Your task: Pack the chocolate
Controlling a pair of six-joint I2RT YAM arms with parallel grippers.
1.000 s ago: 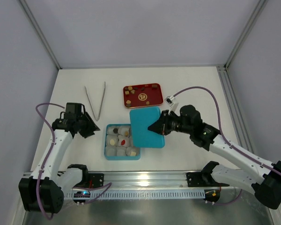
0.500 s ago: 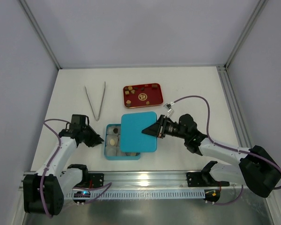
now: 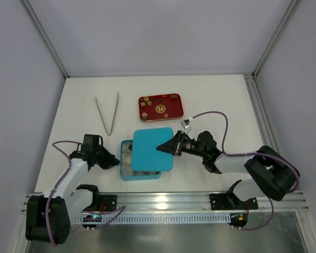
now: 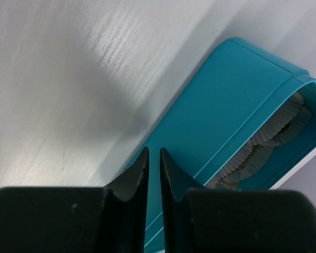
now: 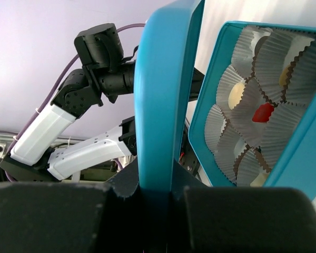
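Note:
A teal box (image 3: 125,159) holds white paper cups with chocolate pieces; in the right wrist view a red piece (image 5: 263,112) and a cream piece (image 5: 235,96) show in the cups. My right gripper (image 3: 166,147) is shut on the edge of the teal lid (image 3: 152,149) and holds it over most of the box. The lid (image 5: 163,95) stands edge-on between my right gripper's (image 5: 157,182) fingers. My left gripper (image 3: 115,164) is shut and empty, its tips (image 4: 153,153) at the box's left wall (image 4: 226,105). More chocolate pieces (image 3: 145,104) lie on the red tray (image 3: 180,108).
Metal tongs (image 3: 108,113) lie on the table at the back left of the box. The red tray sits just behind the lid. The metal rail (image 3: 163,203) with the arm bases runs along the near edge.
My right gripper has carried the teal lid leftward, from over the box's right edge to over most of it. My left gripper has come down and right to the box's left side.

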